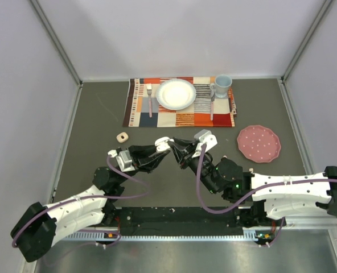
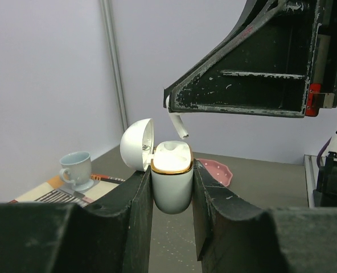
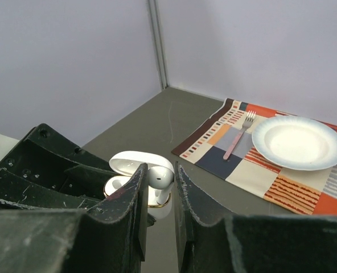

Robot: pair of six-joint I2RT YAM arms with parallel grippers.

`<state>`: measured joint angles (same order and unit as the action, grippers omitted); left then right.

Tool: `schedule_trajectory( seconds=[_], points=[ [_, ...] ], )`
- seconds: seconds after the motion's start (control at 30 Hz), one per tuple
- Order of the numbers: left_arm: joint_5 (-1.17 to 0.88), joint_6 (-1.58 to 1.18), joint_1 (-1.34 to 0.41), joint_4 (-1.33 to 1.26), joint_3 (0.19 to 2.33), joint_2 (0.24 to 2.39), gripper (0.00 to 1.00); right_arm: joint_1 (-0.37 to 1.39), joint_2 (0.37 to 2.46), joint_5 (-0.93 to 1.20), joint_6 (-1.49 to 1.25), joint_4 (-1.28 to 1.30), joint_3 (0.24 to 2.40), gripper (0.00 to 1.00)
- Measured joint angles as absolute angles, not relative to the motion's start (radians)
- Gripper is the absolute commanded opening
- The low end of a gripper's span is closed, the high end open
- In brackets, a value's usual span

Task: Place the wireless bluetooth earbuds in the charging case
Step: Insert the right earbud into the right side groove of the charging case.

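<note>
The white charging case (image 2: 172, 182) with a gold rim stands upright between my left gripper's (image 2: 172, 190) fingers, its lid (image 2: 138, 144) swung open to the left. My right gripper (image 3: 160, 183) is shut on one white earbud (image 3: 160, 177) and holds it just above the case's open top (image 3: 116, 185), stem pointing down. In the left wrist view the stem (image 2: 178, 124) hangs a little above the case's opening, not touching it. In the top view the two grippers meet tip to tip at the case (image 1: 165, 142). I cannot tell whether another earbud sits inside the case.
A patterned placemat (image 1: 180, 116) lies at the back with a white plate (image 1: 176, 94), a fork (image 1: 149, 96) and a blue cup (image 1: 222, 86). A pink plate (image 1: 259, 143) sits to the right. A small beige rounded-square object (image 1: 122, 137) lies left of the grippers.
</note>
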<state>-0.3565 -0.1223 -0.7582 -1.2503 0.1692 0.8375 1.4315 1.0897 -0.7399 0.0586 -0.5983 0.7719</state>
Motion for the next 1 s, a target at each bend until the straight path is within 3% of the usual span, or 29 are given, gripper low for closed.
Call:
schedule_trajectory(
  seconds=[1.0],
  points=[
    [-0.360, -0.123, -0.758, -1.230, 0.159, 0.826, 0.00, 1.435, 1.158, -0.750, 0.164, -0.688, 0.759, 0.00]
  ],
)
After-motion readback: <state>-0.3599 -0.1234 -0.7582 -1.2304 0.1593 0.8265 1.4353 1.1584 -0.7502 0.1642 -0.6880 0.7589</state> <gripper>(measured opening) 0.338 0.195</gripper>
